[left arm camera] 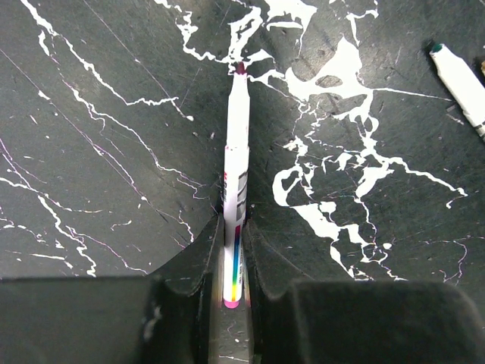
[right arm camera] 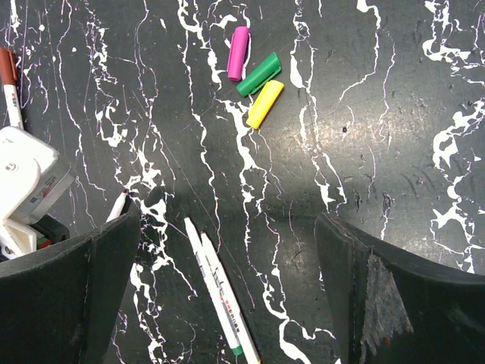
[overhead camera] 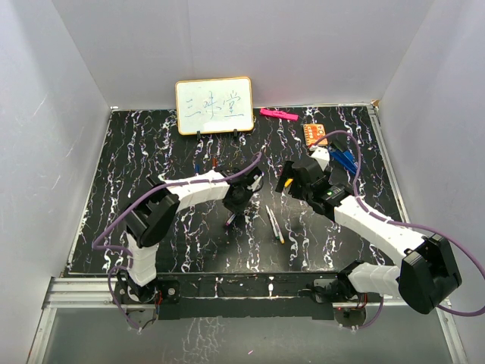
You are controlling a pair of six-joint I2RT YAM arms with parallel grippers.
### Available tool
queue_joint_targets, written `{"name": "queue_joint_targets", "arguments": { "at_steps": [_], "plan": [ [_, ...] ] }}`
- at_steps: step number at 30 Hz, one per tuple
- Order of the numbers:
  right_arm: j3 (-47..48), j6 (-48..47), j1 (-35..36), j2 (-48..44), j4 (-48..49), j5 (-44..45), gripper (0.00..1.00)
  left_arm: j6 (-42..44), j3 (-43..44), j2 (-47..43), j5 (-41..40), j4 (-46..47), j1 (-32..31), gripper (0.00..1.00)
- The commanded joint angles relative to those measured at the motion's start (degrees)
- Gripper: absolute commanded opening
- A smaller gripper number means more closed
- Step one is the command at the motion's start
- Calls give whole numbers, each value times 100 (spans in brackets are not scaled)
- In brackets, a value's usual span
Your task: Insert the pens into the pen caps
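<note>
Right wrist: three loose caps (right arm camera: 259, 74)

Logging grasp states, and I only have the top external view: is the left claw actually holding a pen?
Observer: Yes, the left wrist view shows the left claw shut on a pen, dark tip pointing away.
Operator: And the right claw?
Observer: The right claw is open and empty; two pens lie side by side in its view.
Operator: Any caps close?
Observer: A pink-purple cap, a green cap and a yellow cap lie bunched together beyond those pens.
</note>
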Motion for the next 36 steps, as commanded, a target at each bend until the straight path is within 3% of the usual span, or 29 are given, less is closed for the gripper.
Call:
{"name": "queue_joint_targets", "arguments": {
  "at_steps": [1,12,18,27,36],
  "plan": [
    [147,68,-41,-137,145,333,98,-146,-653,475,-31,-425,56,0],
    [424,-251,-45,-30,392,1039,98,-391,-562,-1241,-96,-163,119,0],
    [1322,-547,-182,1054,87,702,95,-398,-482,-1784,54,-283,121,0],
    [2370,-1027,-469,2319,111,-14,98,-505,-1046,-2364,521,386,117,0],
    [2154,-1323,-542,2732,615,-242,95,-735,-1756,-3129,728,1430,150,0]
  ]
}}
